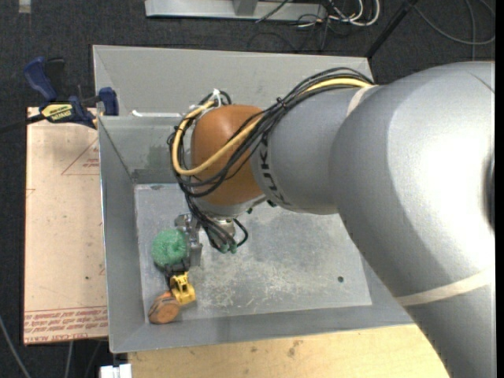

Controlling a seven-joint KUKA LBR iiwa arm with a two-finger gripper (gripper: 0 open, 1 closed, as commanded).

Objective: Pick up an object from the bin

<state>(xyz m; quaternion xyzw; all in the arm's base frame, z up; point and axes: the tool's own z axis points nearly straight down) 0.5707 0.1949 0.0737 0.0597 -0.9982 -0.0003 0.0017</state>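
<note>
Reaching arm: the grey, smooth-cased arm [339, 156] comes in from the right and bends down into the left half of the bin [236, 77]. I judge this pose puts the tool over the small cluster lying there.
Wrist cover: an orange, rounded, glossy dome [224, 160], with black and yellow cables [183, 144] looped round it. Both are robot parts.
Gripper: the gripper [206, 239] is low over the bin floor, just beside the right edge of the green lump [168, 248]. Contact cannot be confirmed.
Tool state: I cannot tell whether it is released or clenched. No thing is seen gripped.
Task's thing: judged to be the green lump, as it is nearest the tool. It rests on the floor near the left wall and is not lifted.
Green lump: roundish with a fuzzy, nubbly surface. It looks soft and is likely to give under a squeeze.
Yellow piece: a small, blocky, hard-looking piece [183, 290] just in front of the green lump.
Brown piece: a rounded, matt, tan-orange piece [164, 312] in the front-left corner, at or against the yellow piece.
Bin surface: grey metal with sloped walls and a flat, scuffed, speckled floor.
Risk: the neighbours sit close, so a closing tool may nudge the yellow piece.
</note>
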